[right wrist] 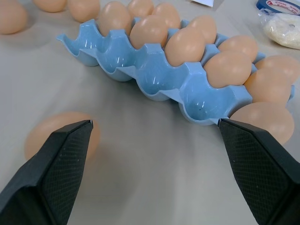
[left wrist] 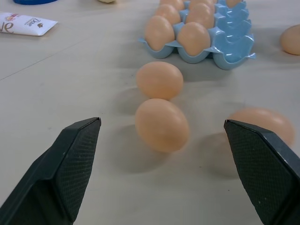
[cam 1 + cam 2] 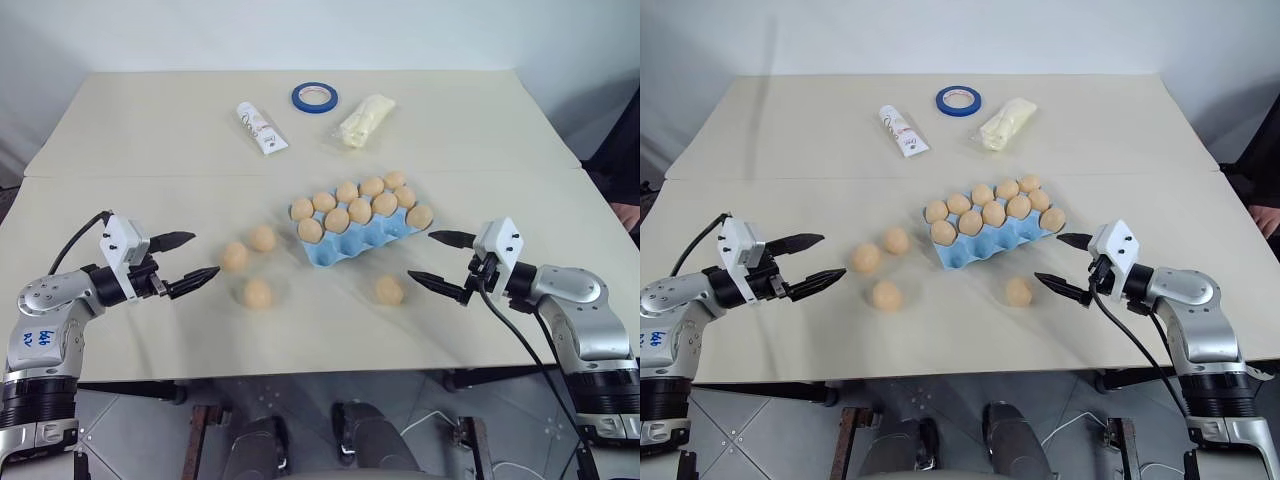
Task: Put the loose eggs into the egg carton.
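Several loose tan eggs lie on the table: three in a cluster (image 3: 234, 256) (image 3: 263, 238) (image 3: 258, 293) left of the egg carton, and one (image 3: 389, 290) in front of it. The light blue egg carton (image 3: 345, 248) holds several eggs in its two back rows; its front row of cups (image 1: 154, 79) is empty except for an egg at the right end. My left gripper (image 3: 203, 256) hovers open just left of the cluster, pointing at the nearest egg (image 2: 161, 124). My right gripper (image 3: 422, 257) is open just right of the single egg (image 1: 58, 136) and the carton's corner. Neither holds anything.
At the back of the table lie a blue tape ring (image 3: 315, 97), a white tube (image 3: 261, 128) and a pale yellow wrapped lump (image 3: 366, 120). A person's hand (image 3: 629, 213) shows at the table's right edge.
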{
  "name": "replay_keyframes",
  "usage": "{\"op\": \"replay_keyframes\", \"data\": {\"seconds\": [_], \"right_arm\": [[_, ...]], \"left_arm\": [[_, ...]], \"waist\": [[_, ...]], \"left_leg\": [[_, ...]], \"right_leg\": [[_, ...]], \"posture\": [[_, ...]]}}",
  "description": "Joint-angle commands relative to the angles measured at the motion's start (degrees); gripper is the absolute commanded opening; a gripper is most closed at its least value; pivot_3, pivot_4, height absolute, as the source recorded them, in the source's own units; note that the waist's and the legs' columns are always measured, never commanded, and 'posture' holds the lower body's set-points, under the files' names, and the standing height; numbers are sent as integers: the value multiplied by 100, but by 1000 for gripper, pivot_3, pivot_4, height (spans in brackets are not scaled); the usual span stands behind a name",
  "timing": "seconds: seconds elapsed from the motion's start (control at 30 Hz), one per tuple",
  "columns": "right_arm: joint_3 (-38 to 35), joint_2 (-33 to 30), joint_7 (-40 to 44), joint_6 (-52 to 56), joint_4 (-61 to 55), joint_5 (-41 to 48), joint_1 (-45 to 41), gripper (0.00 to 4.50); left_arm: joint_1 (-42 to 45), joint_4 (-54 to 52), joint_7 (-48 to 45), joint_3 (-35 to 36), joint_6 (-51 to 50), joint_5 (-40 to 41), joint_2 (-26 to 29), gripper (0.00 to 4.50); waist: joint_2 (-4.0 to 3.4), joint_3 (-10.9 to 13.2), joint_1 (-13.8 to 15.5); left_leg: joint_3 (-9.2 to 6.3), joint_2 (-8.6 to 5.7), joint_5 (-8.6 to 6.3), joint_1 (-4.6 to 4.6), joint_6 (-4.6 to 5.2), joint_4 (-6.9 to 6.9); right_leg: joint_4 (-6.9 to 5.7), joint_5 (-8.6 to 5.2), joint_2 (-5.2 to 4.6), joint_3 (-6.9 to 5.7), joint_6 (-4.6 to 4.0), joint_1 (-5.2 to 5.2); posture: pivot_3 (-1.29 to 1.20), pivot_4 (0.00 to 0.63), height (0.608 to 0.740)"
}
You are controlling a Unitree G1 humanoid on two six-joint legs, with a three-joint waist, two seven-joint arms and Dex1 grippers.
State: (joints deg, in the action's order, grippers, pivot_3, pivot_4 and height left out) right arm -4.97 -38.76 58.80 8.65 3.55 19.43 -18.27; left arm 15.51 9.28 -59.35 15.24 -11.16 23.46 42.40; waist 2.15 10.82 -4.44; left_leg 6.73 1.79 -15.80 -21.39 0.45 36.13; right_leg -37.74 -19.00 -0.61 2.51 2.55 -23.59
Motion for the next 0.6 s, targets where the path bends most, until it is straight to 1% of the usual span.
{"op": "replay_keyframes", "data": {"seconds": [0.03, 0.1, 0.2, 0.33, 0.47, 0.6], "right_arm": [[-168, -78, -19, -84, -185, 72, -7, 4500], [-195, -75, -56, -60, -215, 83, 13, 4500], [-250, -75, -125, 2, -301, 131, 61, 4500], [-316, -66, -297, 118, -488, 152, 160, 4500], [-575, -45, -723, 618, -1190, 373, 453, 4500], [-798, 59, -1431, 1400, -2343, 582, 1085, 4500]], "left_arm": [[159, -31, 4, 57, 197, 63, -24, 4483], [223, 11, 129, 37, 275, -42, -52, 4483], [290, 0, 276, -57, 137, -148, -29, 4483], [352, -151, 308, -88, -45, -42, -58, 4483], [363, -286, 143, -156, 167, -29, -66, 4483], [401, -537, -193, -353, -82, 178, -54, 4483]], "waist": [[0, 0, 1], [0, 0, 15], [0, 0, 24], [0, 0, 16], [0, 0, 31], [0, 0, 84]], "left_leg": [[0, 0, 0, 0, 0, 0], [0, 0, 0, 0, 0, 1], [-1, -1, 0, -1, 1, 4], [-1, 0, 0, 0, 1, 1], [-2, 0, 0, -1, 0, 2], [-5, 0, 0, -2, -2, 1]], "right_leg": [[0, 0, 0, 0, 0, 0], [0, 0, 0, -1, 0, 0], [0, 0, -1, -1, 0, 1], [-1, 0, 0, -2, 0, 1], [-2, 0, 0, -2, 0, 1], [-2, 0, 0, -4, 0, 1]], "posture": [[0, 150, 740], [0, 150, 740], [0, 150, 740], [0, 150, 740], [0, 150, 740], [0, 150, 740]]}}
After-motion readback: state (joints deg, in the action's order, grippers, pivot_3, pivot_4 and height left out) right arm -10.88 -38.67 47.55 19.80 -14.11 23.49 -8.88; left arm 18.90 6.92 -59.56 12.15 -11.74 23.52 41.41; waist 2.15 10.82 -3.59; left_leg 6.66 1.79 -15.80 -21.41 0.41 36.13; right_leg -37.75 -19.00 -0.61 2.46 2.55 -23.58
